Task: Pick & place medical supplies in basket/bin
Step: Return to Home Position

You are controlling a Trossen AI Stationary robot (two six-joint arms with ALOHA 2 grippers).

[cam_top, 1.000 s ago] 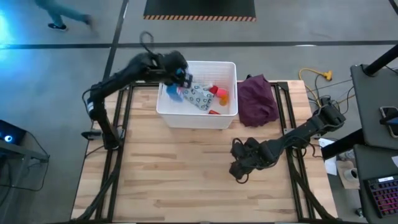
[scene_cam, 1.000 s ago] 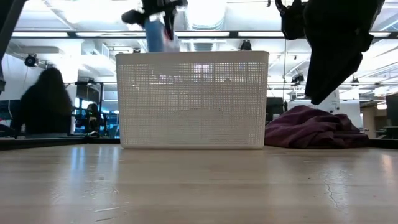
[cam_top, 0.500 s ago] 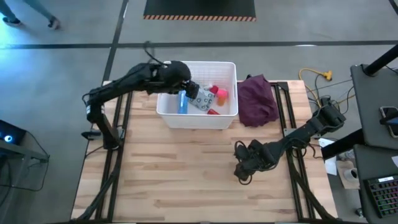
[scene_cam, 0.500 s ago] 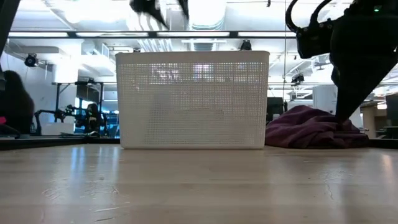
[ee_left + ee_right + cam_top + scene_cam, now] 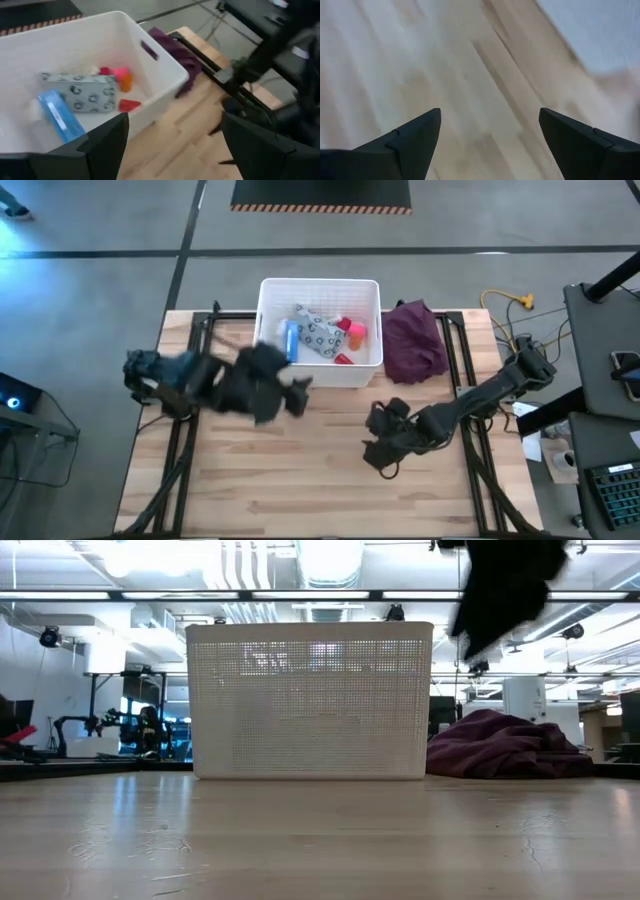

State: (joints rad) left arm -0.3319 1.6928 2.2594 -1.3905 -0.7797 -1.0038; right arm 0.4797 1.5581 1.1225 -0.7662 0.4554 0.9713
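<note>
1. Over bare wood in the high view, the left pincer (image 5: 298, 388) hangs just in front of the basket (image 5: 320, 377). It is smeared here, so its fingers cannot be read from this view. The right pincer (image 5: 370, 438) is well off to its side over the table (image 5: 300, 480), farther from the basket.
2. Same view, past the left pincer and inside the basket: blue packet (image 5: 291, 340) against the patterned pouch (image 5: 320, 333), with pink piece (image 5: 352, 327), orange piece (image 5: 360, 335) and red piece (image 5: 343, 360) beyond. The purple cloth (image 5: 415, 340) lies just beside the basket wall, on the right pincer's side.
3. Low view: the basket (image 5: 310, 700) stands on the table and the purple cloth (image 5: 500, 745) is heaped beside it. Part of the right arm (image 5: 505, 585) hangs up top above the cloth side. A blurred fingertip is visible at its lower end.
4. Left wrist view: the fingers (image 5: 100, 145) are spread wide with nothing between them, so the pincer is released. The basket (image 5: 165, 50) is off to the left. On its floor the blue packet (image 5: 60, 115) touches the patterned pouch (image 5: 82, 92). The red piece (image 5: 129, 105), orange piece (image 5: 125, 82) and pink piece (image 5: 117, 73) are just past the pouch. The cloth is outside the right wall.
5. Right wrist view: the fingers (image 5: 415, 140) are apart and empty, so it is released, with blurred table wood (image 5: 485, 75) below and something pale at the upper right.
</note>
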